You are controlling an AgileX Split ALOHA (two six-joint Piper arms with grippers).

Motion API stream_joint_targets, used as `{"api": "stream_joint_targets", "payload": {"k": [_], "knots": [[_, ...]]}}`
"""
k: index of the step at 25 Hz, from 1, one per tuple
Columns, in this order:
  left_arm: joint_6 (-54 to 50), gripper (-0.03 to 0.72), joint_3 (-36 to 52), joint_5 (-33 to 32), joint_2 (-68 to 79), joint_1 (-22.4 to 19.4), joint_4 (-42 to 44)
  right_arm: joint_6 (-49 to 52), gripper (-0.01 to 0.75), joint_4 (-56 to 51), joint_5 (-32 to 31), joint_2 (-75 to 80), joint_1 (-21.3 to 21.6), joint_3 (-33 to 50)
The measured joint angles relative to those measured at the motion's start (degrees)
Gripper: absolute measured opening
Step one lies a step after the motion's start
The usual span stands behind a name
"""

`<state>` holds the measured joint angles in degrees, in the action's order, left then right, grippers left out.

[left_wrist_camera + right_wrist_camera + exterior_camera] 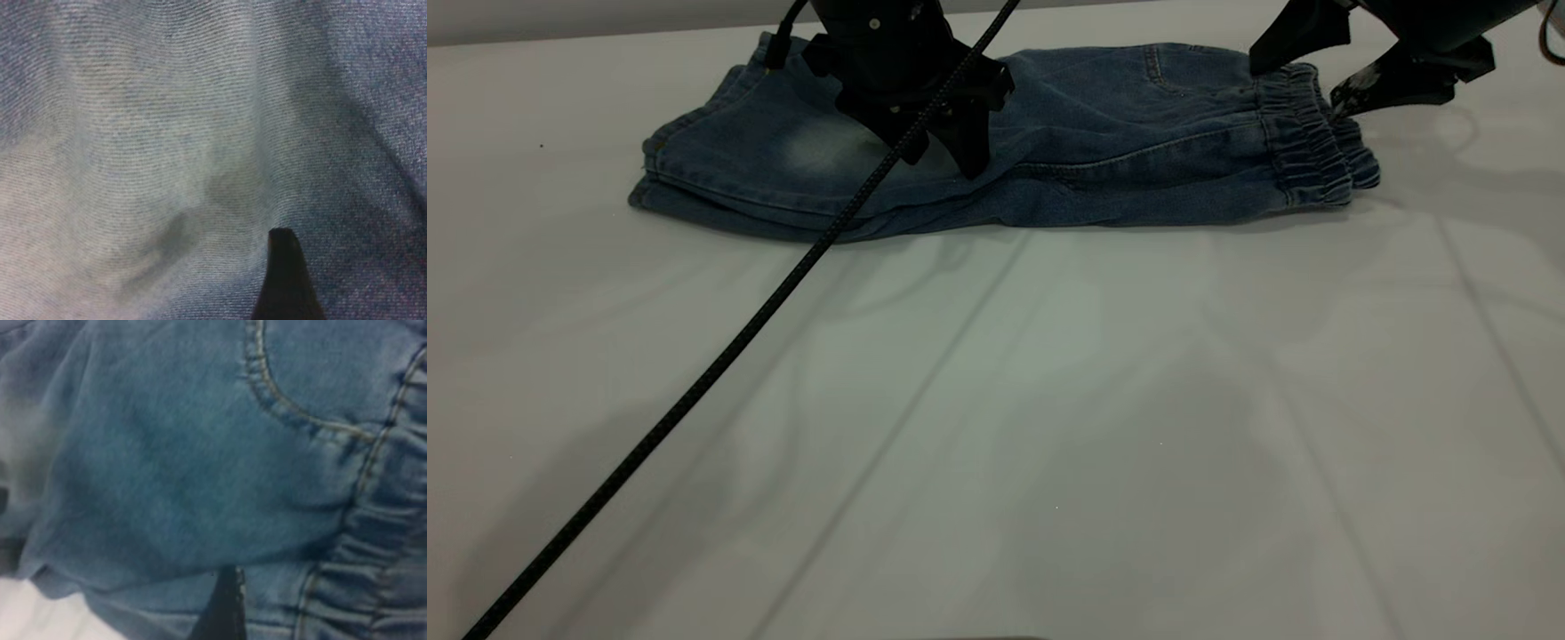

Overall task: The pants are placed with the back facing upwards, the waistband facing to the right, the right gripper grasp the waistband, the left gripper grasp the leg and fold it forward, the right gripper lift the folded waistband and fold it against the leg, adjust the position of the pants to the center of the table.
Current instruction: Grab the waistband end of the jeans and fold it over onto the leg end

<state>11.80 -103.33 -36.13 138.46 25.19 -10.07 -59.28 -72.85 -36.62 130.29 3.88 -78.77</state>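
The blue denim pants [1120,124] lie folded lengthwise at the far side of the table, with the elastic waistband [1307,142] to the right and the leg ends [720,160] to the left. My left gripper [943,162] is open and its tips press down on the leg near the middle. One of its fingers [285,280] shows against the cloth [167,133] in the left wrist view. My right gripper [1294,84] is open and straddles the top of the waistband. Beside the gathered band [373,573], one right finger [223,607] shows.
A black braided cable [720,364] runs diagonally from the left arm down to the near left corner. The white cloth-covered table [1049,427] stretches bare in front of the pants.
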Motion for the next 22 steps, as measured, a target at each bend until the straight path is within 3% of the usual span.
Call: {"api": "stream_joint_targets", "payload": {"k": [7, 17, 19, 22], "knots": [[0.0, 0.456, 0.0, 0.31, 0.06, 0.0, 0.0, -0.13, 0.575, 0.68, 0.85, 0.33, -0.15, -0.03], [0.0, 0.456, 0.0, 1.04, 1.59, 0.0, -0.22, -4.33, 0.544, -6.89, -5.74, 3.97, -2.73, -1.18], [0.0, 0.456, 0.0, 1.1, 1.87, 0.0, -0.22, -4.95, 0.485, -7.76, -6.95, 3.96, -3.16, -1.77], [0.0, 0.456, 0.0, 1.15, 2.07, 0.0, -0.22, -5.11, 0.334, -8.68, -7.31, 3.96, -3.56, -1.99]]}}
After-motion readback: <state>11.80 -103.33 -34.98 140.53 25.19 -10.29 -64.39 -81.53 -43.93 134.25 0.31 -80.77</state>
